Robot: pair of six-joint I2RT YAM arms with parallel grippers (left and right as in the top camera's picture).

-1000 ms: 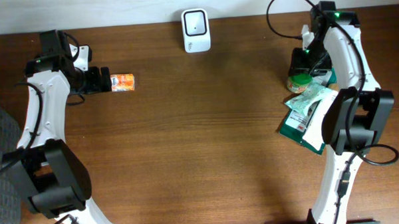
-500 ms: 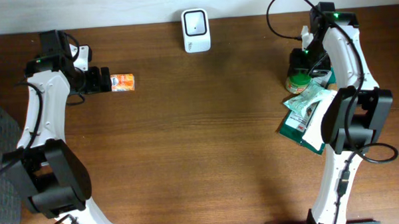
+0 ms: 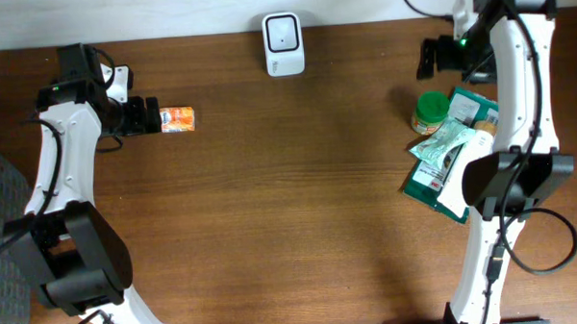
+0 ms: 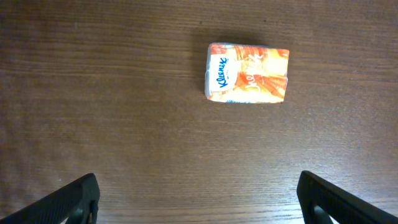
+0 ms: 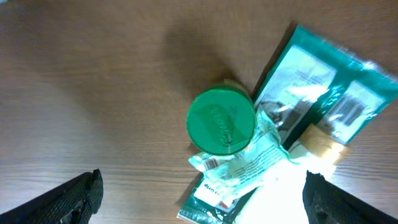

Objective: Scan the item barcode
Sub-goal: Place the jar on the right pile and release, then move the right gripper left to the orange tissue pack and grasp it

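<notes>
A small orange Kleenex tissue pack [image 3: 178,119] [image 4: 247,73] lies flat at the table's far left. My left gripper [image 3: 150,117] [image 4: 199,208] sits just left of it, open, with bare wood between its fingers. The white barcode scanner [image 3: 283,31] stands at the back centre. At the right, a green-lidded jar [image 3: 431,112] [image 5: 222,120] stands beside a pale green packet [image 3: 446,145] [image 5: 252,163] whose barcode faces up. My right gripper [image 3: 435,58] [image 5: 202,202] hangs open, raised above and behind the jar, holding nothing.
A teal packet [image 3: 475,107] [image 5: 323,93] and a dark green pouch [image 3: 434,184] lie stacked with the pale packet near the right arm's base. The back wall runs right behind the scanner.
My right gripper has opened, let go of the green-lidded jar and lifted up and back from it. The jar stays on the table. The left arm has not moved.
</notes>
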